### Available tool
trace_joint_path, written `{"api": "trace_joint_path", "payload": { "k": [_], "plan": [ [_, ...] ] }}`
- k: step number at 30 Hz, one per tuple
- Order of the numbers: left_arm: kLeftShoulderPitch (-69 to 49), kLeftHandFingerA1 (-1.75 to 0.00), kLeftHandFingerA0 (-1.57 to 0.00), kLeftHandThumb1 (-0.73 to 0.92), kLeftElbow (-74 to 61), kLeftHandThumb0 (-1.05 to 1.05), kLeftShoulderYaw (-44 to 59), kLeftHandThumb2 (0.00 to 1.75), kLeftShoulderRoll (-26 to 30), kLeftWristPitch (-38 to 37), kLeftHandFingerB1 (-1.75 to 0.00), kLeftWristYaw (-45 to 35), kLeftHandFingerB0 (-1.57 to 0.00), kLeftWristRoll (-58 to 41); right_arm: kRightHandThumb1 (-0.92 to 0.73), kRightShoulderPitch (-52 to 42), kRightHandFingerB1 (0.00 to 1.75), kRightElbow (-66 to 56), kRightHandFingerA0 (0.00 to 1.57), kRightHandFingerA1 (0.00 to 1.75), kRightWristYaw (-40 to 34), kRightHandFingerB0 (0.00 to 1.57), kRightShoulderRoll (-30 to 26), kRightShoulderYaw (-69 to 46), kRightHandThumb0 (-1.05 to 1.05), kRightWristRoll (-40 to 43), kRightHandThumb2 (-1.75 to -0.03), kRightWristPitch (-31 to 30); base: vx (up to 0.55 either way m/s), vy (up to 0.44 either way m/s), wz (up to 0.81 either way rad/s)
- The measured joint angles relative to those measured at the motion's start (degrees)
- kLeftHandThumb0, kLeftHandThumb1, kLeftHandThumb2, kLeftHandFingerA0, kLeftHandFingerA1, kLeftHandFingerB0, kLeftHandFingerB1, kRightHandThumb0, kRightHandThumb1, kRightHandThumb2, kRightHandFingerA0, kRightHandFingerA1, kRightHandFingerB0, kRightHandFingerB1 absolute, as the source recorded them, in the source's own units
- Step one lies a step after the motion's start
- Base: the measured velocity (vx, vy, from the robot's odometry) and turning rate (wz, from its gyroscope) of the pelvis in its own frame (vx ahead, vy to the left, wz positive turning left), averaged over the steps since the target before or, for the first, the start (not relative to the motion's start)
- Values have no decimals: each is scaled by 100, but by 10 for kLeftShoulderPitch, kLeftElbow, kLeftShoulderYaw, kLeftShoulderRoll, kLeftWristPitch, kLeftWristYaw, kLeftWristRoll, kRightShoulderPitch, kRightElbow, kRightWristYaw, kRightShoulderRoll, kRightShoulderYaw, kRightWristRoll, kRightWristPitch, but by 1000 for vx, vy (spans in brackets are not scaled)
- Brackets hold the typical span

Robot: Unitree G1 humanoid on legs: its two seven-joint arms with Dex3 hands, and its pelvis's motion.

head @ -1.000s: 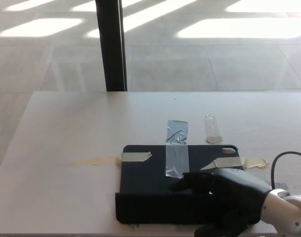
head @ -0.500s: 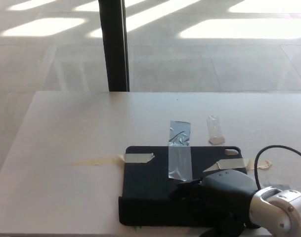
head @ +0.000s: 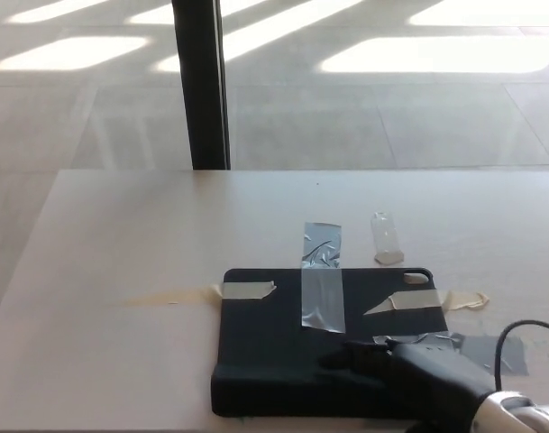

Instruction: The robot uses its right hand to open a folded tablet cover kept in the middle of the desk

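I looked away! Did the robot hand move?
Yes. The black right robot hand slid back toward the near desk edge, uncovering more of the flat black tablet cover.

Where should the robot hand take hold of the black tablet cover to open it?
Probably the near edge of the tablet cover, approached from the robot's side: tape strips pin its far edge to the desk, and the right robot hand is already there.

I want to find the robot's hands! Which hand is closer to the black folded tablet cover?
Right. The black right hand lies on the black folded tablet cover, at its near right corner. The left hand is not in view.
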State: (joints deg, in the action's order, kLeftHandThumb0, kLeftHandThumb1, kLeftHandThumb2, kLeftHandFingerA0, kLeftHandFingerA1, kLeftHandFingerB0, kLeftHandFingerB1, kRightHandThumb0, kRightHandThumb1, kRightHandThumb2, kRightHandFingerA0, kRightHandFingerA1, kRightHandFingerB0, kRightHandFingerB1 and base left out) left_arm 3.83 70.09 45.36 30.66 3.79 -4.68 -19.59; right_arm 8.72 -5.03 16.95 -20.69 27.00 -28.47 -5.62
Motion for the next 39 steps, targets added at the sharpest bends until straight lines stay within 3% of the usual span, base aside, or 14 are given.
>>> {"api": "trace_joint_path", "payload": {
  "k": [1, 2, 3, 4, 14, 17, 18, 27, 28, 29, 34, 35, 36, 39],
  "plan": [
    [0, -81, -66, 42, 0, -56, 0, 58, 0, 0, -70, 0, -65, 0, -47, -17, 46, -10, 68, 109, -2, 22, 10, -14, -81, 6, -90, -4, 0, 0, 0],
    [0, -83, -70, 42, 0, -56, 0, 56, 0, 0, -69, 0, -67, 0, -62, -30, 36, -20, 91, 171, -4, 29, 21, -28, -80, 13, -65, -8, 0, 0, 0],
    [0, -83, -70, 42, 0, -56, 0, 56, 0, 0, -69, 0, -67, 0, -62, -40, 36, -26, 91, 171, -7, 29, 29, -38, -80, 17, -65, -12, 0, 0, 0],
    [0, -84, -72, 42, 0, -56, 0, 56, 0, 0, -72, 0, -70, 0, -63, -49, 33, -36, 51, 49, -10, 30, 39, -50, -73, 22, -60, -17, 0, 0, 0],
    [3, -83, -67, 42, 0, -54, 0, 57, 0, 0, -70, 0, -64, 1, -71, -151, 34, -122, 44, 44, -14, 26, 128, -136, -78, 94, -62, -64, 0, 0, 0],
    [3, -83, -76, 40, 0, -61, 0, 55, 0, 0, -71, 0, -71, 1, -59, -169, 38, -141, 35, 47, -14, 28, 146, -149, -85, 111, -70, -75, 0, 0, 0],
    [3, -83, -76, 40, 0, -60, 0, 55, 0, 0, -71, 0, -72, 1, -66, -174, 33, -148, 39, 43, -13, 32, 151, -154, -79, 117, -59, -79, 0, 0, 0],
    [4, -84, -72, 41, 0, -59, 0, 56, 0, 0, -72, 0, -70, 2, -68, -217, 34, -200, 32, 50, -1, 24, 193, -195, -78, 170, -60, -122, 0, 0, 0],
    [4, -84, -72, 41, 0, -60, 0, 56, 0, 0, -72, 0, -72, 2, -55, -219, 45, -203, 29, 57, 1, 18, 195, -197, -78, 173, -93, -124, 0, 0, 0],
    [4, -84, -71, 41, 0, -58, 0, 55, 0, 0, -72, 0, -71, 2, -72, -222, 34, -208, 32, 48, 3, 26, 200, -202, -76, 179, -62, -130, 0, 0, 0],
    [4, -82, -68, 41, 0, -57, 1, 56, 0, 0, -72, 0, -69, 2, -72, -244, 31, -236, 32, 45, 16, 23, 216, -222, -75, 206, -62, -158, 0, 0, 0],
    [4, -83, -69, 40, 0, -57, 1, 57, 0, 0, -70, 0, -65, 2, -57, -249, 44, -241, 25, 54, 19, 15, 218, -226, -76, 211, -94, -163, 0, 0, 0],
    [4, -84, -72, 39, 0, -57, 0, 56, 0, 0, -71, 0, -67, 2, -72, -254, 32, -246, 29, 45, 22, 24, 220, -230, -75, 215, -62, -168, 0, 0, 0],
    [5, -84, -72, 41, 0, -58, 1, 57, 0, 0, -71, 0, -66, 2, -72, -270, 32, -259, 30, 46, 30, 24, 227, -240, -74, 228, -62, -185, 0, 0, 0]
  ]
}}
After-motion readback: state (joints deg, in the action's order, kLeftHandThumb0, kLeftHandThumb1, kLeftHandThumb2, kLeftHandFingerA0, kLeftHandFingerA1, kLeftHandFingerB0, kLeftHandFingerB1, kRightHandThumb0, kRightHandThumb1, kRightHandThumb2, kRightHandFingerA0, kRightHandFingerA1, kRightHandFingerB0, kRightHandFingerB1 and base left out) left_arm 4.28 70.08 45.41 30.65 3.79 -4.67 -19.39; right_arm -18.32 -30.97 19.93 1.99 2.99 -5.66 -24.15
